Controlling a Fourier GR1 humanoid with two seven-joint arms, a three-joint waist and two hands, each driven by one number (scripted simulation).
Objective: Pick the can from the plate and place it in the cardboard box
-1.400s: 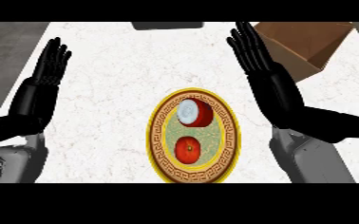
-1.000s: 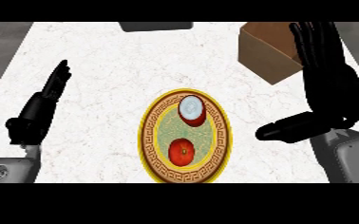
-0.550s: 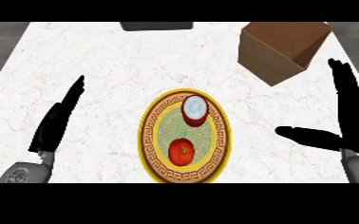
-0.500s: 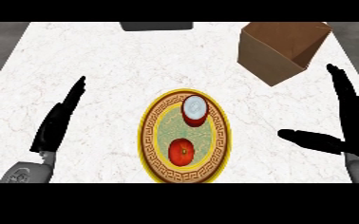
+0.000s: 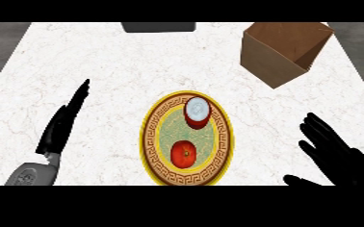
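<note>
We are looking steeply down on one white marble counter (image 5: 107,62), which is filling nearly the whole view. One open cardboard box (image 5: 283,52) is sitting tilted at about two o'clock from the centre, well apart from everything else. One dark grey object (image 5: 158,27) is lying against the far edge at twelve o'clock, only partly showing.

One yellow plate (image 5: 155,161) with a patterned gold rim is resting just below the centre. It is carrying two things. One red can (image 5: 198,112) with a pale silver top is standing at the plate's one o'clock side; no hand is touching it, and it is not yet in the box. One red tomato-like fruit (image 5: 184,154) is lying at the plate's six o'clock side, just apart from the can.

We are counting two black hands. Our right hand (image 5: 334,151) is showing at four o'clock, fingers spread wide and straight and thumb stretched toward the plate, holding nothing and well clear of the plate. Our left hand (image 5: 64,122) is showing edge-on at eight o'clock, fingers straight and together, pointing toward one o'clock, holding nothing.
</note>
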